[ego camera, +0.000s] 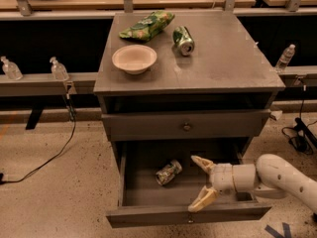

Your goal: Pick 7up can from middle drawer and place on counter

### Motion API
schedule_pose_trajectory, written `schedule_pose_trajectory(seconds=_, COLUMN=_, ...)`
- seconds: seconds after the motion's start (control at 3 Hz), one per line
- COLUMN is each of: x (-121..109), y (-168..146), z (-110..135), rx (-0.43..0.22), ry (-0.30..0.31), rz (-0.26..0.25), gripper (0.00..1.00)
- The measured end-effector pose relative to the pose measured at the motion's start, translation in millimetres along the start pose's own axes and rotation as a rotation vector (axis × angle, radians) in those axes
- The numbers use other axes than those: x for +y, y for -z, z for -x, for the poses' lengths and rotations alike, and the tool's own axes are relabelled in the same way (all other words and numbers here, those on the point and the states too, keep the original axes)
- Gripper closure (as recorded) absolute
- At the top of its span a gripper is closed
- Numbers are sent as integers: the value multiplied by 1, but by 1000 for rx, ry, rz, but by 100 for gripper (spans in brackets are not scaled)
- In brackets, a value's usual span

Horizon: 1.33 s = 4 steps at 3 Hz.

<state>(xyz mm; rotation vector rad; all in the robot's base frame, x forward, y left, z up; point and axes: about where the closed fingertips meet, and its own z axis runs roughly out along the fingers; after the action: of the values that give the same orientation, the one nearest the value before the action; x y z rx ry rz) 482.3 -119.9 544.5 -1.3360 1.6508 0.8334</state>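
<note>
Inside the middle drawer (188, 215), the 7up can (169, 172) lies flat, axis front-left to back-right, beside the spread end effector (193, 183).

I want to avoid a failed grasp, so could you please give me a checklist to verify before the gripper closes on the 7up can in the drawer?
1. Middle drawer pulled out far enough: ok.
2. 7up can in view, lying on its side on the drawer floor: ok.
3. Gripper open, wider than the can: ok.
4. Fingers on both sides of the can: not ok; the gripper is to the right of it, apart.
5. Height of the fingers above the drawer floor: cannot tell.
6. Room on the counter beside the bowl and green can: ok.
</note>
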Motion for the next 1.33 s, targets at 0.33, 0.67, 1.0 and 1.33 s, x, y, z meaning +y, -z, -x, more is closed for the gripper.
schedule_pose_trajectory(seconds=0.33, x=-17, y=-16, z=-11, rx=-19, ry=29, rz=-24, gripper=0)
schedule_pose_trajectory(seconds=0.67, x=-65, y=-52, z=-35, rx=-44, ry=62, rz=-55, gripper=0)
schedule_pose_trajectory(seconds=1.0, x=-98, y=-74, z=-48, rx=2, ry=77, rz=-92, gripper=0)
schedule_pose_trajectory(seconds=1.33, x=-122, y=-94, z=-74, rx=28, ry=47, rz=-100, gripper=0)
